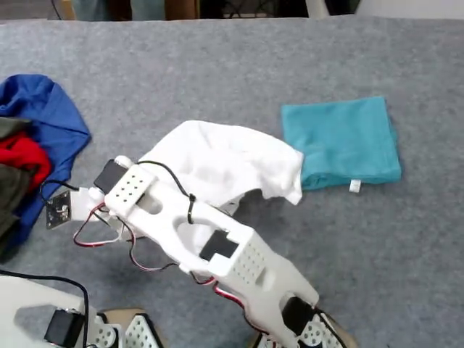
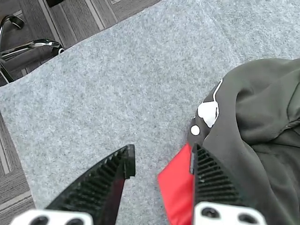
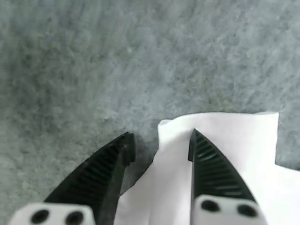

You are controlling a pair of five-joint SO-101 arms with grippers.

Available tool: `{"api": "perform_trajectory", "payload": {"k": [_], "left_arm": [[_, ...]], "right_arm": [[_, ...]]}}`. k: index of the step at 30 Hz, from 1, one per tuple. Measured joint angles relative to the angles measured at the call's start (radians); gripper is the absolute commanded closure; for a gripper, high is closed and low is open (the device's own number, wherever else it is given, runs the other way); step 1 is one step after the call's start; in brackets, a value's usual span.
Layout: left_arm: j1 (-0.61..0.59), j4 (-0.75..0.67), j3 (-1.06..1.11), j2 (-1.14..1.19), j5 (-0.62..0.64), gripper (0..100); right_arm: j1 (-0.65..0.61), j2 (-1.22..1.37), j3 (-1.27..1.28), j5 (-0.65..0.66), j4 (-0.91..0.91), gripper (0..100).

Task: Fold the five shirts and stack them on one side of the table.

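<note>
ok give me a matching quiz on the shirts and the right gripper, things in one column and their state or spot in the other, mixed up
1 teal shirt
2 white shirt
3 blue shirt
4 right gripper

a open, at a white cloth edge
b crumpled, mid-table
c folded flat
d unfolded, at the edge of the table

Pairs: 1-c, 2-b, 3-d, 4-a

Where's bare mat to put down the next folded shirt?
Bare mat along the far edge, between blue shirt and teal shirt; also the near right corner. Crowded: shirt pile at left, centre with white shirt.
</note>
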Motion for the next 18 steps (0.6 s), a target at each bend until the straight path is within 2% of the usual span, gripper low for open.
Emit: {"api": "perform_trajectory", "payload": {"k": [11,18], "left_arm": [[0.000,0.000,0.000,0.000,-0.005,79],[-0.009,0.000,0.000,0.000,-0.005,79]], "right_arm": [[0.003,0.044,-0.018,0.000,-0.040,80.3],[0.012,0.077,-0.066,0.000,-0.060,97.9]]}}
